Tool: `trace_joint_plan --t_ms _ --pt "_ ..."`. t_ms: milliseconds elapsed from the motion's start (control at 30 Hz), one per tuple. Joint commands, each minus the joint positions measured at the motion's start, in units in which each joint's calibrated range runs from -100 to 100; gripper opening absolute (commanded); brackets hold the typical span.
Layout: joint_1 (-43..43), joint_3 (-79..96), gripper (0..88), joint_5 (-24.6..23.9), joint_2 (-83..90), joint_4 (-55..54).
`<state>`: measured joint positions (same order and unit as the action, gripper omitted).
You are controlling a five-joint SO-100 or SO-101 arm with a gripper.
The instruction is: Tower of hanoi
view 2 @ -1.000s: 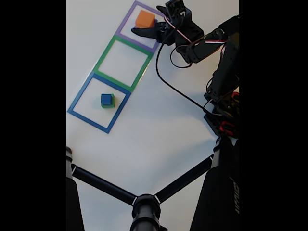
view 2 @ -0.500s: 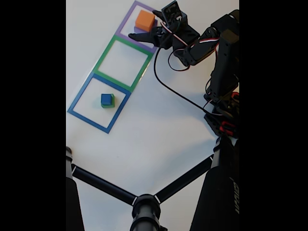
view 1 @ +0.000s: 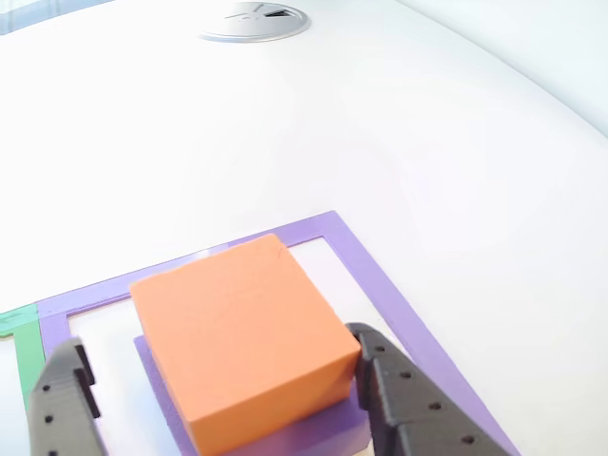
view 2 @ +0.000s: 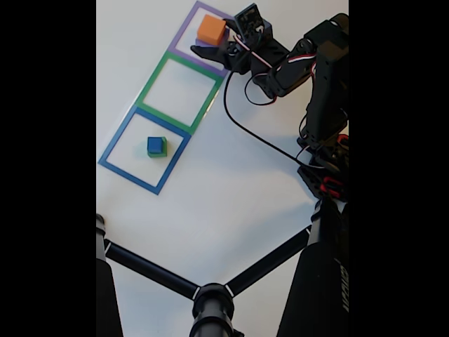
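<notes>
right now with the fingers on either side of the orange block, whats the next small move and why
Probably close the gripper on the orange block. In the other view its two fingers flank the block with a gap visible only on the left side, so it is open but off-centre. The block sits on a flat purple piece inside the purple square; gripping high should lift the block alone.

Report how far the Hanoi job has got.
Done: a blue block sits on a green one in the blue square. In hand: the open gripper straddles the orange block, which sits on a purple block in the purple square, not yet clamped. Left: the green square is unused.
</notes>
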<state>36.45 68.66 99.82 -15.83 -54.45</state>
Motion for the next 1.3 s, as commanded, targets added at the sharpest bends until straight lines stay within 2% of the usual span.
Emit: trace_joint_plan --t_ms 0,400,733,1033,1267 --pt "-1.17 -1.39 22.4 0.18 0.53 -1.50" --pt "-1.75 -1.39 14.6 0.18 0.69 -1.74" --pt "-2.80 -0.02 12.4 0.18 5.05 -0.20" --pt "-6.06 3.80 12.2 0.18 29.52 22.79" --pt "-8.36 -0.30 11.7 0.18 52.85 53.81"
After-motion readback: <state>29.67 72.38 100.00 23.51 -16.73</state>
